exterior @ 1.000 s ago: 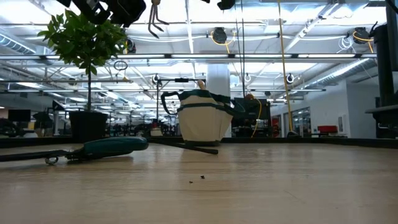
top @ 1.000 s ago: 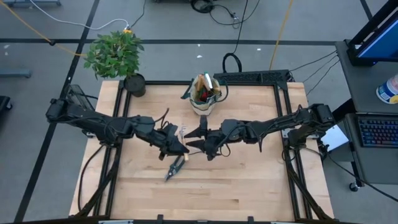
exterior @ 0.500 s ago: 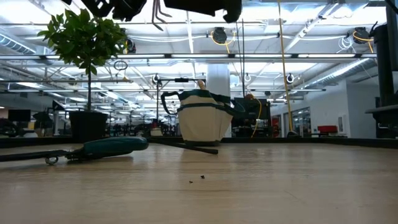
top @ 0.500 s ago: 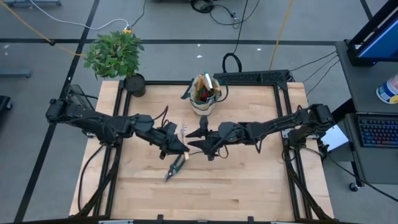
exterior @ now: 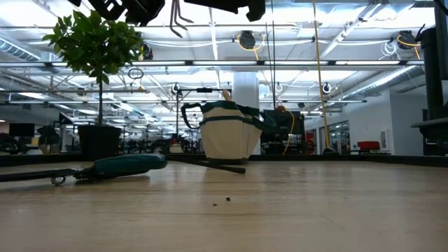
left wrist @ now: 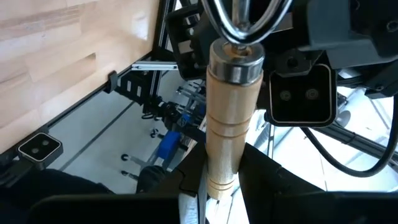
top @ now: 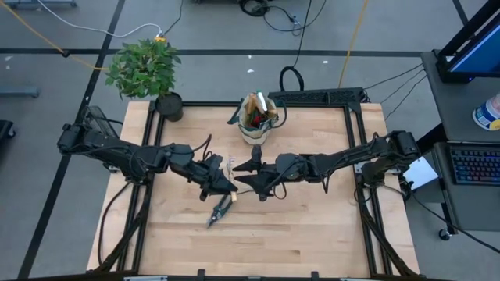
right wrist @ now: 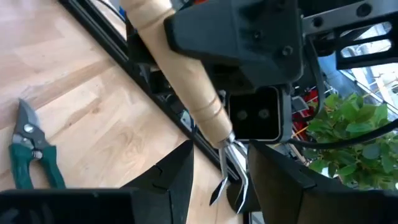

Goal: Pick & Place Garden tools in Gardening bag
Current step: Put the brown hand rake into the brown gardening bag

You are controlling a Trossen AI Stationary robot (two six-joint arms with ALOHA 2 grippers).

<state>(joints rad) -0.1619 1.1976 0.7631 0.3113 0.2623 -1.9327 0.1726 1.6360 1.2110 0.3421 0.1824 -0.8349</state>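
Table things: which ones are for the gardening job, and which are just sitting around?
For the job:
- little rake, held up in the left gripper
- pruning shears, lying on the table
- gardening bag

Just lying about:
- potted plant
- keyboard, off the table

Two matte blk jointed arms, blk cables, blocky wrist housings w/ screws

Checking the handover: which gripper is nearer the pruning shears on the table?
Left. The left gripper, holding the little rake, hangs high above the pruning shears; the right gripper sits farther off, toward the bag side.
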